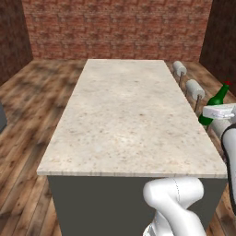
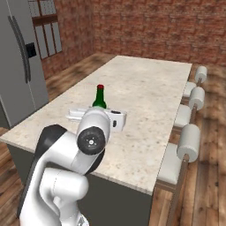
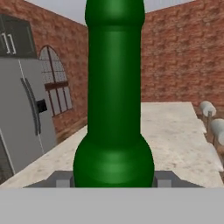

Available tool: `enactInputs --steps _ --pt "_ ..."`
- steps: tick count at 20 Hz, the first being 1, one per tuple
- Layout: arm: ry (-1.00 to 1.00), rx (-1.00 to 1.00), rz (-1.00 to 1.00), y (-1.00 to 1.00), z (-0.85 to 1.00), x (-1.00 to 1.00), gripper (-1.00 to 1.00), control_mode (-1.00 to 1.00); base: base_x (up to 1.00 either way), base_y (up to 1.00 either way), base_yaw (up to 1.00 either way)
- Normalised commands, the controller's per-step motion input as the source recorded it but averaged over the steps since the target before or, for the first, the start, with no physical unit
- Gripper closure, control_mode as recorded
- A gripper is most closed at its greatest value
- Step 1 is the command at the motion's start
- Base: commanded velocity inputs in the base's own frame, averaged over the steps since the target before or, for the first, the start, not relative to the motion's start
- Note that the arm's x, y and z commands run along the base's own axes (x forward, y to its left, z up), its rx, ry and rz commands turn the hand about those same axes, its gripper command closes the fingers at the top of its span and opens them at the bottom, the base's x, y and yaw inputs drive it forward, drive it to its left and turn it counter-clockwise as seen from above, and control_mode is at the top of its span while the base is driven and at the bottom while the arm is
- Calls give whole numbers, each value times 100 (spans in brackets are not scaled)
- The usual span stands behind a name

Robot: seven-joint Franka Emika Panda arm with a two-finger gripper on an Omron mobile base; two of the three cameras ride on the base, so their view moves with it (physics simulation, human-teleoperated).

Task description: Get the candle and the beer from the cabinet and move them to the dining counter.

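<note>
Beer bottle (image 3: 113,109), green glass, centre of the hand view, clamped at its fat lower body between your gripper (image 3: 113,178) fingers above the counter (image 2: 150,92): likely stiff, slippery, breakable, so you keep hold low on the body, never the neck.

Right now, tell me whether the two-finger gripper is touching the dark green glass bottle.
Touching. In the hand view the bottle sits between the gripper fingers, its wide body meeting both with no visible gap. In the right base view it rises upright from the hand.
</note>
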Motion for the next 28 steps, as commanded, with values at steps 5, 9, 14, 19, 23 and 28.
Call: enactInputs --steps 5,9,14,19,23,28 --pt "-2 -7 6 -15 -29 1 100 -100 0 0 0" --pt "0 -6 8 -25 -15 15 100 -100 0 0 0" --pt "2 -11 6 -32 -11 31 100 -100 0 0 0" --pt "5 -15 2 -12 -29 48 100 -100 0 0 0" --pt "5 -13 3 -3 -42 50 100 -100 0 0 0" --pt "1 -2 4 0 -56 46 100 -100 0 0 0"
